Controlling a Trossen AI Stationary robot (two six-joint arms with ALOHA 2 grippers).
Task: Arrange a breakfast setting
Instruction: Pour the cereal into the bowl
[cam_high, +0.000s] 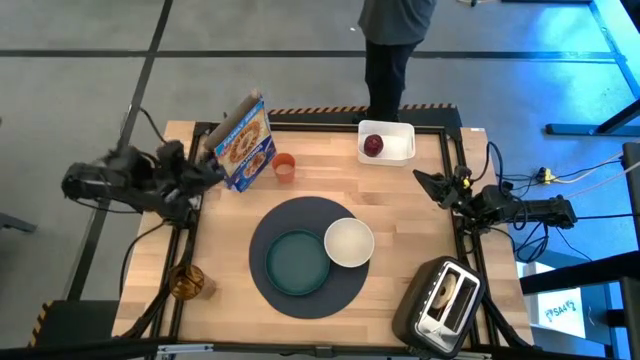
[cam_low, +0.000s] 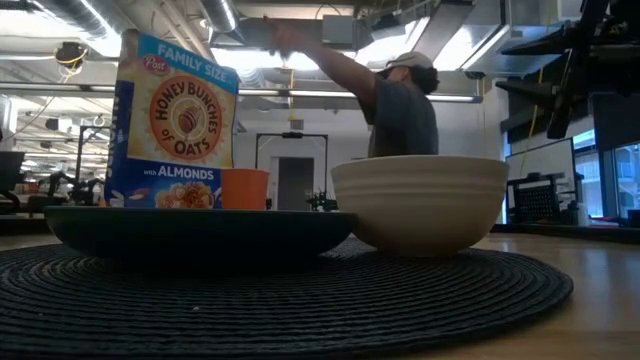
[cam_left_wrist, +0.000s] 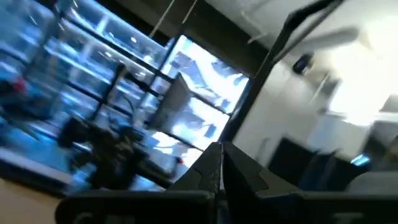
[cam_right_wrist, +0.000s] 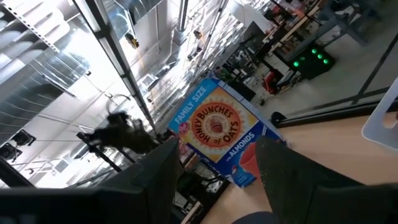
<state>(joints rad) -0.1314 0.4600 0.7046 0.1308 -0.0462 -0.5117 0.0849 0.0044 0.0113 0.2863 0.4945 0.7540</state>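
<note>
The round dark placemat (cam_high: 262, 236) lies at the table's middle, also in the low view (cam_low: 300, 300). On it rest the teal plate (cam_high: 297, 263) and the white bowl (cam_high: 349, 242), which also shows in the low view (cam_low: 420, 200). The small orange cup (cam_high: 284, 167) stands by a cereal box (cam_high: 243, 145). The red apple (cam_high: 373, 146) lies in the white container (cam_high: 398, 140). Something tan sits in the toaster (cam_high: 440, 303). The spoon is not in view. My left gripper (cam_high: 212, 172) is shut and raised beside the box. My right gripper (cam_high: 420, 180) is open and empty at the right edge.
A person (cam_high: 392, 40) stands at the far edge, one arm raised in the low view (cam_low: 400, 100). An amber object (cam_high: 186, 281) sits at the near left. The toaster fills the near right corner. Bare wood shows between the placemat and the far edge.
</note>
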